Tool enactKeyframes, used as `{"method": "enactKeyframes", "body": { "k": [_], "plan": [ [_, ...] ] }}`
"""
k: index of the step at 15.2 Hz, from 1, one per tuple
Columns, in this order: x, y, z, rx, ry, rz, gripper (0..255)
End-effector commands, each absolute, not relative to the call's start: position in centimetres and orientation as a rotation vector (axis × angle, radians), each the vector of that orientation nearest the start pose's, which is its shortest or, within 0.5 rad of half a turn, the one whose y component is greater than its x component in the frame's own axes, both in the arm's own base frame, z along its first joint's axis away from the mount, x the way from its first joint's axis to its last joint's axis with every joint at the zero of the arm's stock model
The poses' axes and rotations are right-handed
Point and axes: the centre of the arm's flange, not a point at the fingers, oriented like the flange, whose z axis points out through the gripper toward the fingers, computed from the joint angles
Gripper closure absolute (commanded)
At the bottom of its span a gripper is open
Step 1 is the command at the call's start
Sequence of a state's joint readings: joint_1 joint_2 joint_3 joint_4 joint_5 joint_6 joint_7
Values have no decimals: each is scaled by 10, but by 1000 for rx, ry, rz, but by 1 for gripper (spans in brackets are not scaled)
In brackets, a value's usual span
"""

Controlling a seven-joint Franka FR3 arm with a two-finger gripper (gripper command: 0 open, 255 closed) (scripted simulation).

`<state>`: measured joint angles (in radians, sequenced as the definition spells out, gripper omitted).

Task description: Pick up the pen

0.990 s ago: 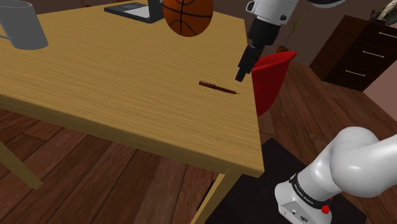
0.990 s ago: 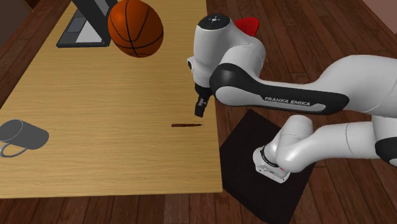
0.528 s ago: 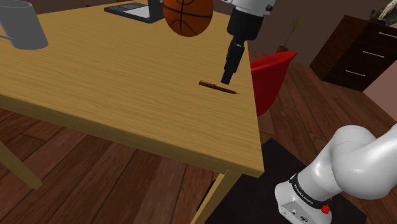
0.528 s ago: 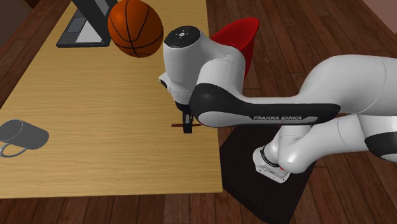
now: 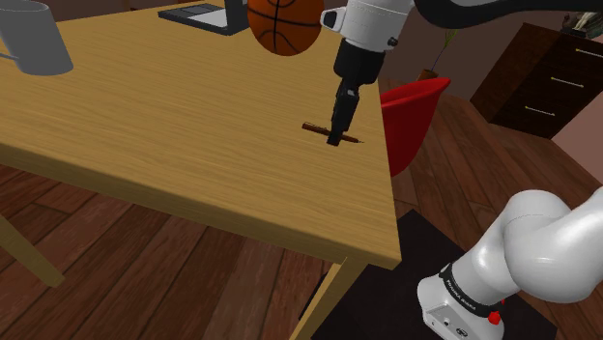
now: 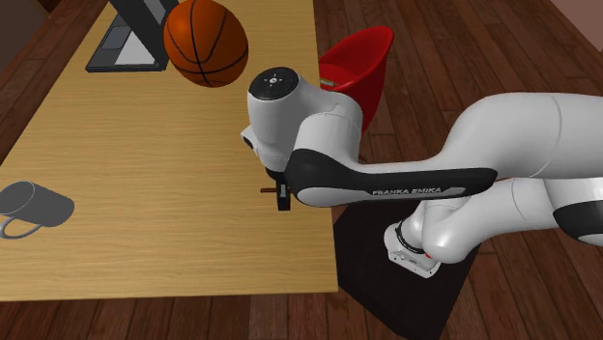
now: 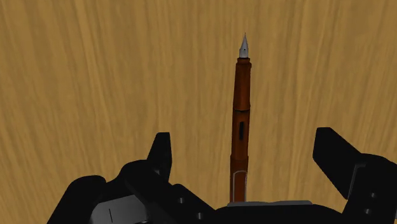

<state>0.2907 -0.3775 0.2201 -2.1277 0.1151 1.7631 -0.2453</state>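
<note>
A reddish-brown fountain pen with a silver nib lies flat on the wooden table, near the edge by the red chair. My black gripper hangs straight down over the pen's middle, close to the tabletop. In the wrist view the pen runs lengthwise between the two fingers. The gripper is open, and neither finger touches the pen. From the second exterior view the gripper and the arm hide most of the pen.
A basketball and a dark laptop are at the table's far end. A grey mug stands at the shoulder view's left. The red chair sits just past the table edge, with dark drawers behind it.
The gripper came in from beside the red chair, crossed the table edge toward the shoulder view's left, and dropped down over the pen. The pen has not moved.
</note>
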Motion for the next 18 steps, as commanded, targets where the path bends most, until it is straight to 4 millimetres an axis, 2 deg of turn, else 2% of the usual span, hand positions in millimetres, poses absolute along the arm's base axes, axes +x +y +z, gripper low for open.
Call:
{"method": "enactKeyframes", "body": {
  "k": [1,2,11,18],
  "plan": [
    [377,236,556,-2910,-1095,-3,0],
    [376,236,556,-2910,-1095,-3,255],
    [377,236,556,-2910,-1095,-3,255],
    [377,236,593,-2910,-1095,-3,255]
  ]
}}
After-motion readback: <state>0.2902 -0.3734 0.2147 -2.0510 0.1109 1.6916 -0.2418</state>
